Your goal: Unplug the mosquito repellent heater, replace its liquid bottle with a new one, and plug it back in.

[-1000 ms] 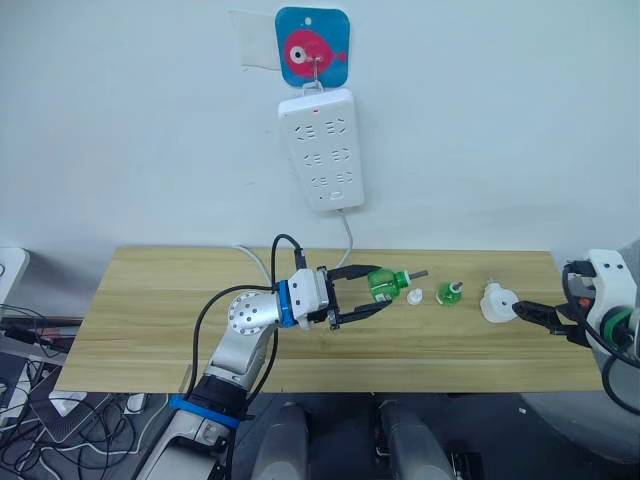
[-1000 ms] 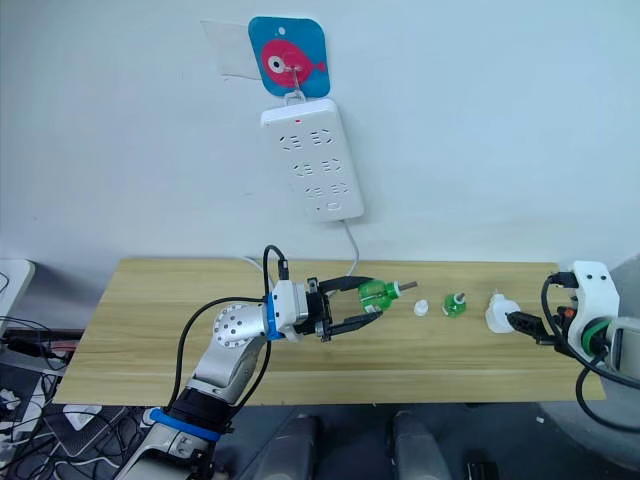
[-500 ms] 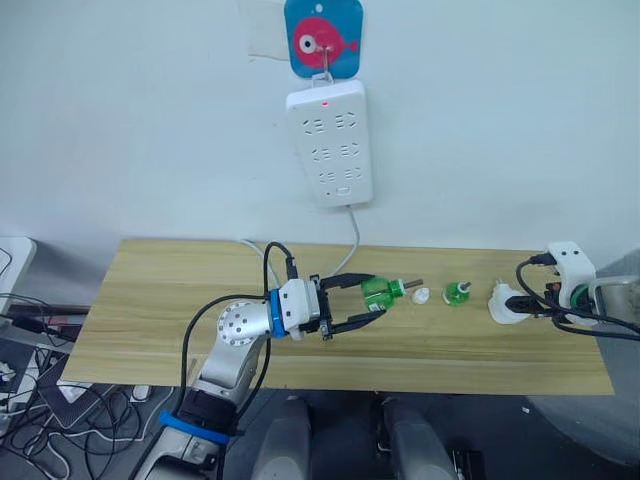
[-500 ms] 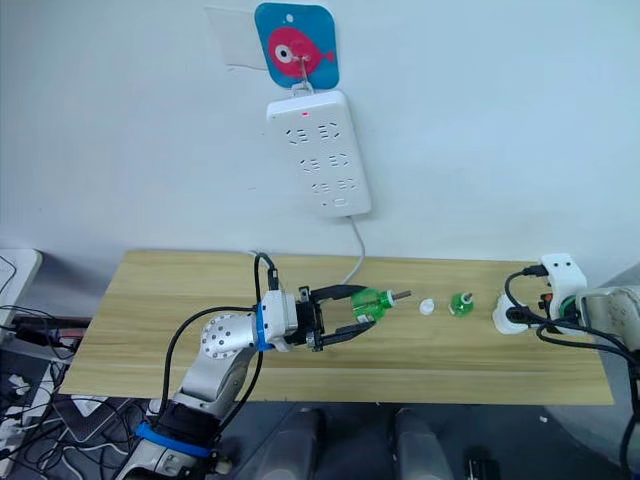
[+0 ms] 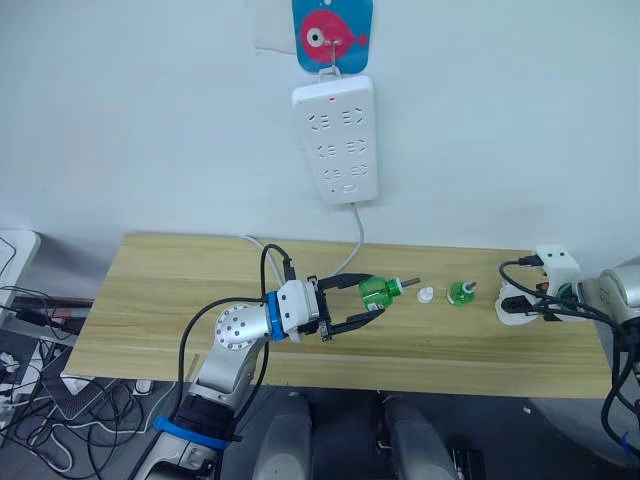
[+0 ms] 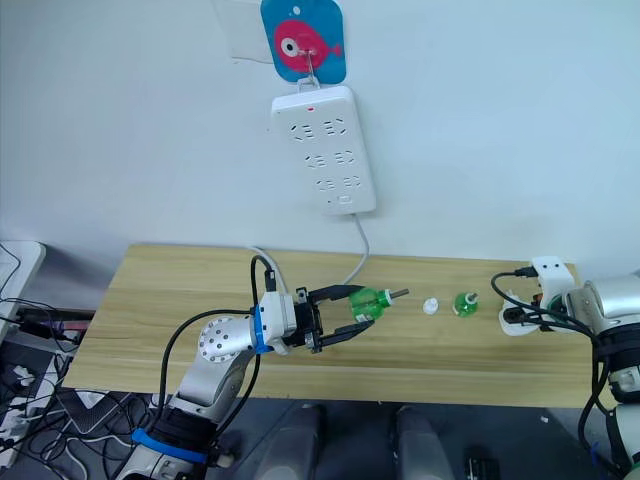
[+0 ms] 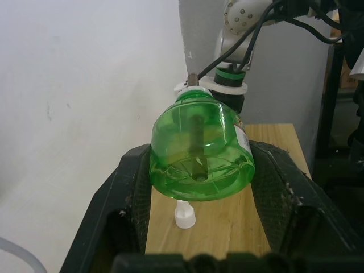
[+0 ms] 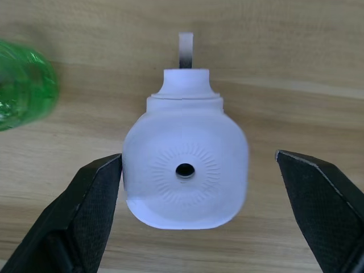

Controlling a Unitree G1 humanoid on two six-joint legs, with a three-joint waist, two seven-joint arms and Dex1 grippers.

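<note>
Glossy clear green plastic bottle (image 7: 200,151), matt white plastic heater (image 8: 185,169) (finely ribbed face), pale wood-grain table (image 5: 180,290)

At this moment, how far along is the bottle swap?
Done: the heater is unplugged and lies on the table, no bottle in it. In hand: the left tool holds a green bottle above the table; the right tool is open around the heater. Left: fit the bottle, plug into the power strip.

We are seeing the small white cap (image 5: 426,294) and second green bottle (image 5: 460,293) standing between the left tool (image 5: 376,303) and the heater (image 8: 185,169); bare surface (image 5: 160,300) is lying leftward.
</note>
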